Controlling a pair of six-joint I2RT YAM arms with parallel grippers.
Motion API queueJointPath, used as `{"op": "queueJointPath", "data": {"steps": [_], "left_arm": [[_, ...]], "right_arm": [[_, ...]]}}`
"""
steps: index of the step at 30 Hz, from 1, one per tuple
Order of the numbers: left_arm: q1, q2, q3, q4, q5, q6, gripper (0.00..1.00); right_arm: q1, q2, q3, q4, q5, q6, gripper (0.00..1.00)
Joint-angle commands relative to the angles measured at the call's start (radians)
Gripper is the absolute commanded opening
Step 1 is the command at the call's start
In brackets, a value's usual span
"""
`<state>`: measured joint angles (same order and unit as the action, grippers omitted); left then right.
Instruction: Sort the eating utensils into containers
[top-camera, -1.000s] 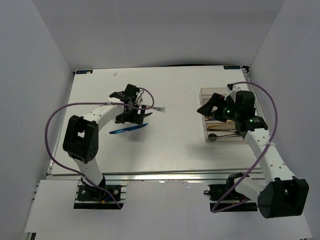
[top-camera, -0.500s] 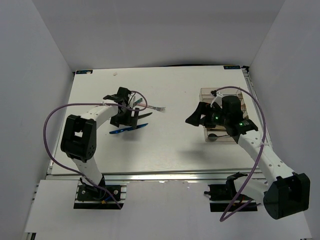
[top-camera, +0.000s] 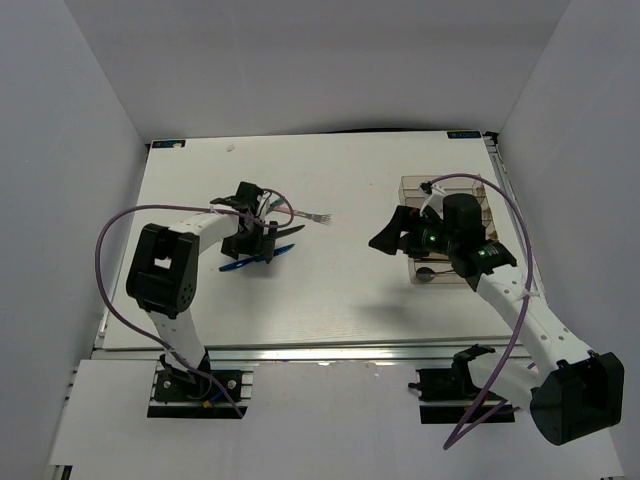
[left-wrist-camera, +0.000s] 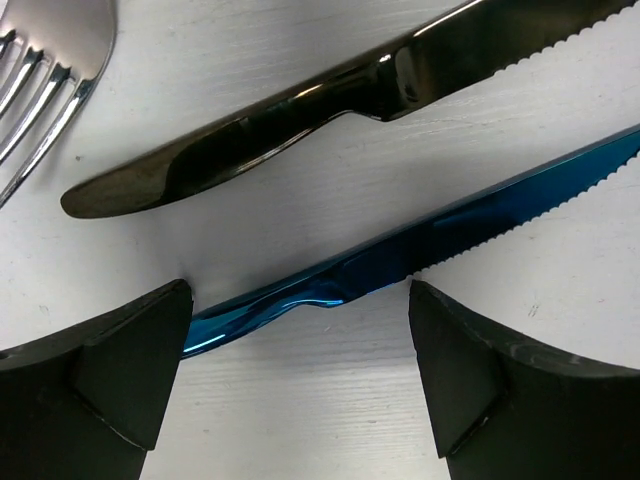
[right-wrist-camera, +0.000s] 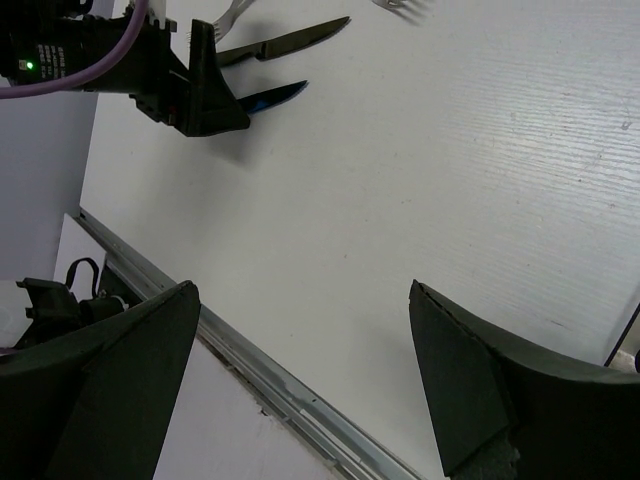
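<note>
The blue knife (left-wrist-camera: 400, 265) lies flat on the white table (top-camera: 330, 300), left of centre, its serrated blade running out to the right in the overhead view. Your left end effector (left-wrist-camera: 300, 345) stands over the handle with both fingers spread wide, one on either side, gripping nothing. The handle runs on under one finger (left-wrist-camera: 120, 370), though you cannot tell from the wrist view whether they touch. Just on the far side lies the black knife (left-wrist-camera: 300, 110), roughly parallel to the blue one and apart from it. The silver tines of a fork (left-wrist-camera: 40, 70) show beside the black knife's handle, and the tines point left, toward the near side. Well apart, on the right side of the table, sits the clear brownish tray (top-camera: 440, 182), partly hidden by the right arm. The bowl of a black spoon (top-camera: 427, 275) shows at its near left corner. Your right end effector (right-wrist-camera: 300, 330) hangs above bare table just left of the tray, fingers released and wide, with nothing between them.
</note>
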<state>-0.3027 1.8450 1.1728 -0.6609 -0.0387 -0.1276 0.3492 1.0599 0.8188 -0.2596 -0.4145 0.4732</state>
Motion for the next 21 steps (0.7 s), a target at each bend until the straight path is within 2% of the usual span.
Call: {"op": "queueJointPath", "data": {"steps": [1, 4, 10, 14, 19, 21], "left_arm": [[-0.035, -0.012, -0.085, 0.007, 0.036, -0.067, 0.97], [-0.084, -0.039, -0.148, 0.049, 0.020, -0.130, 0.94], [-0.277, -0.061, -0.240, 0.122, -0.049, -0.268, 0.89], [-0.318, -0.044, -0.259, 0.156, -0.070, -0.366, 0.81], [-0.366, -0.036, -0.245, 0.181, -0.124, -0.437, 0.80], [-0.369, -0.029, -0.239, 0.173, -0.127, -0.455, 0.73]], "right_arm": [[0.005, -0.035, 0.023, 0.022, 0.017, 0.005, 0.89], [0.005, -0.041, 0.028, 0.017, 0.032, 0.005, 0.89], [0.007, -0.047, 0.029, 0.010, 0.034, 0.007, 0.89], [0.007, -0.055, 0.031, 0.000, 0.034, 0.007, 0.89], [0.007, -0.063, 0.033, -0.012, 0.052, -0.001, 0.89], [0.005, -0.061, 0.036, -0.017, 0.043, -0.002, 0.89]]}}
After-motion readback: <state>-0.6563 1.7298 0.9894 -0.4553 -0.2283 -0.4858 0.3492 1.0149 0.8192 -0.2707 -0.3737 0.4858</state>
